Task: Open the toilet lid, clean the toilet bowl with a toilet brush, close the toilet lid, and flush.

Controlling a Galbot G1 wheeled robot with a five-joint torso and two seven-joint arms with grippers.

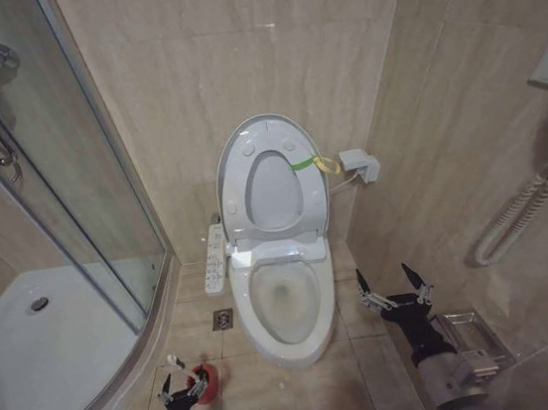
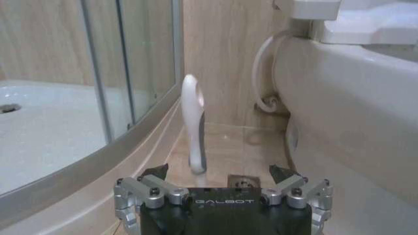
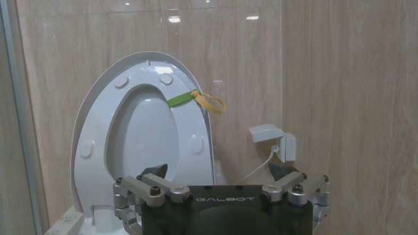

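The toilet lid (image 1: pixel 235 160) stands raised against the back wall, the ring-shaped seat lifted against it. A yellow-green band (image 1: pixel 307 163) is tied at its edge. The lid (image 3: pixel 98 112) also stands in the left half of the right wrist view. Below lies the toilet bowl (image 1: pixel 290 335), uncovered. The toilet brush stands in a red cup (image 1: pixel 209 386) on the floor, left of the bowl. Its pale handle (image 2: pixel 193 117) rises upright between the fingers of my open left gripper (image 2: pixel 220 172), nearer one finger. Seen from the head, that gripper (image 1: pixel 184 386) hangs low beside the cup. My right gripper (image 1: pixel 385 281) waits open, right of the bowl.
A curved glass shower enclosure (image 1: pixel 62 191) and its white tray (image 1: pixel 31 345) close the left side. A button strip (image 1: pixel 216 259) and a floor drain (image 1: pixel 222 318) lie left of the bowl. A wall box (image 1: pixel 359 163), a coiled hose (image 1: pixel 516 220) and a metal rack (image 1: pixel 473 336) stand on the right.
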